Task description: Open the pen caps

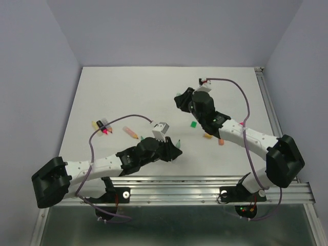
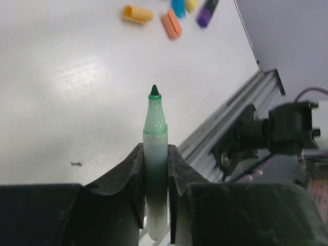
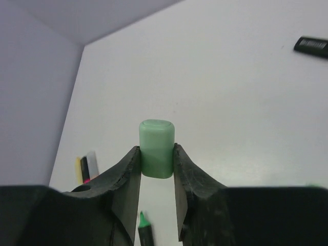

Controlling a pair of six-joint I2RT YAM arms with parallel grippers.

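While each grips: right tool (image 3: 156, 151), green cap (image 3: 157, 146); left tool (image 2: 155, 154), uncapped highlighter (image 2: 155, 128) (barrel seemingly pale).

A metal rail (image 1: 195, 190) edges the white table (image 1: 154, 92).

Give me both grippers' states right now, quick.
Left gripper: closed on the uncapped green highlighter.
Right gripper: closed on the green cap.
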